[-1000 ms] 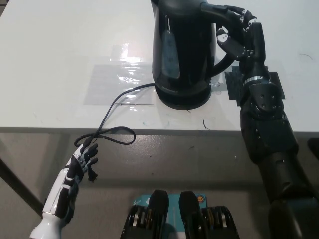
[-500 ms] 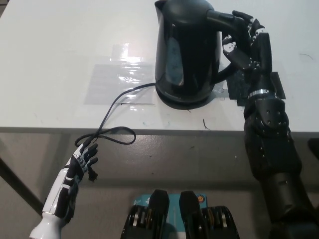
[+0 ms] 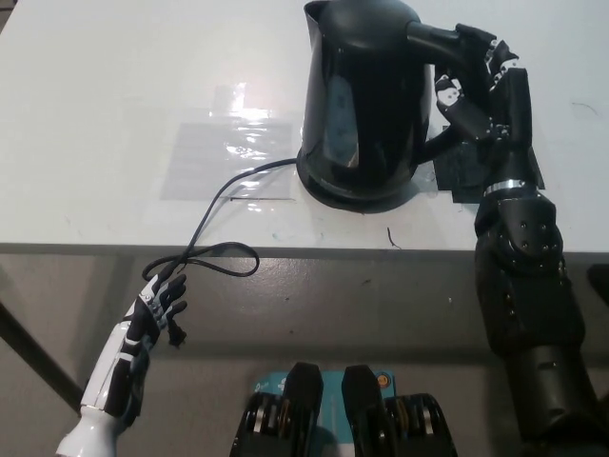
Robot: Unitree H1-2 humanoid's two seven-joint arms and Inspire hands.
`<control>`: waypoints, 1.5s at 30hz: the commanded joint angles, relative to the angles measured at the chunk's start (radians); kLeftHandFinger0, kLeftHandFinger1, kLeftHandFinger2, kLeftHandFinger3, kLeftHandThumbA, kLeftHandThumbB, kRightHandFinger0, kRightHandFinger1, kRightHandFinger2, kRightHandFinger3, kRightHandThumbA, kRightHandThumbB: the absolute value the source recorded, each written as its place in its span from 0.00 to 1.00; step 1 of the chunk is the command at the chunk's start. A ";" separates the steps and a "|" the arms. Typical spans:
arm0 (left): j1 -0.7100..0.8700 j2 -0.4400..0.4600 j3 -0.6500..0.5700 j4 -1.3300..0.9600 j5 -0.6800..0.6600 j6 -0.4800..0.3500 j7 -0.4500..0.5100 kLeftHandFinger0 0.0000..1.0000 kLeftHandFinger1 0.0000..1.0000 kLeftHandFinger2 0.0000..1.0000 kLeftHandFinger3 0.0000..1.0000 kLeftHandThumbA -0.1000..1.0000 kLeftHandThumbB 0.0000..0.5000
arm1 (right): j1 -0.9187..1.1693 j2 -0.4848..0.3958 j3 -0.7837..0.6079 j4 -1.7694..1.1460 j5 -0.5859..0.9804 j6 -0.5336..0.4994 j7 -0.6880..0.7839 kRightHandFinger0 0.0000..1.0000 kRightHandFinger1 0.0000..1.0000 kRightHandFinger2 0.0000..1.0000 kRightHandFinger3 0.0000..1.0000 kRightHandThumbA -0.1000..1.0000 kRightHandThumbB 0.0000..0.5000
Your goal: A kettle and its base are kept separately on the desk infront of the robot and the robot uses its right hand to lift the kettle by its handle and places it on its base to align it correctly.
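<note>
A black kettle (image 3: 366,105) stands at the middle of the white desk (image 3: 95,114), leaning slightly to the right. My black right hand (image 3: 481,81) is shut on its handle (image 3: 440,40) from the right. Under the kettle the rim of the round black base (image 3: 357,200) shows at the front. Whether the kettle rests fully on the base or hovers just over it cannot be told. My white left hand (image 3: 157,309) hangs open below the desk's front edge at the lower left.
The base's black cable (image 3: 224,195) runs left from the base, over the desk's front edge, and loops near my left hand. A clear tape patch (image 3: 219,152) lies left of the kettle, and a black tape patch (image 3: 485,171) lies under my right wrist.
The kettle and my right hand have shifted to the right, and more of the base's rim shows under the kettle. The left hand has not moved.
</note>
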 commanded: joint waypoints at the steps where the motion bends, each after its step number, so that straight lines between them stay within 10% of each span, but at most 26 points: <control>1: -0.012 0.012 0.006 -0.014 -0.012 -0.034 -0.011 1.00 1.00 1.00 1.00 1.00 0.28 | -0.096 0.008 -0.012 0.028 0.054 -0.077 0.009 0.00 0.36 0.72 0.66 0.00 0.19; 16: -0.012 0.013 0.006 -0.014 -0.019 -0.039 -0.015 1.00 1.00 1.00 1.00 1.00 0.28 | -0.173 0.003 0.019 0.276 -0.018 -0.182 -0.074 0.00 0.19 0.46 0.51 0.00 0.24; 45: -0.020 0.016 0.004 -0.015 -0.018 -0.033 -0.016 1.00 1.00 1.00 1.00 1.00 0.27 | -0.097 0.037 0.154 0.101 -0.061 -0.148 -0.011 0.00 0.21 0.50 0.56 0.00 0.22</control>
